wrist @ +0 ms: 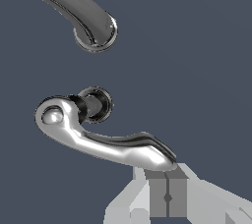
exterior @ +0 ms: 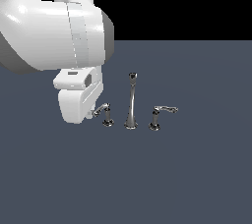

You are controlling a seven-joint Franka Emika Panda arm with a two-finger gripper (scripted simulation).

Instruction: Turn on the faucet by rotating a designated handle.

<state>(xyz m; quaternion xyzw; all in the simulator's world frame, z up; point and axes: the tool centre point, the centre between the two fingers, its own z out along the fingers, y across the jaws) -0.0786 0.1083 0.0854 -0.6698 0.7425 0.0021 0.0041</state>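
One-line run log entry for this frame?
phase: approach | target: short chrome lever handle on the exterior view's left | tool: at lever tip, grip state unclear | tall chrome curved spout: untouched | right twin handle: untouched

White arm lowered, end effector (wrist: 167, 188) fingers together

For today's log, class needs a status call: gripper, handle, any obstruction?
Gripper at the handle's lever tip, jaw state unclear. Spout and other handle stand apart. Nothing in the way.

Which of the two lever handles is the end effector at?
The handle on the exterior view's left, lever pointing toward the end effector; its twin stands beyond the spout.
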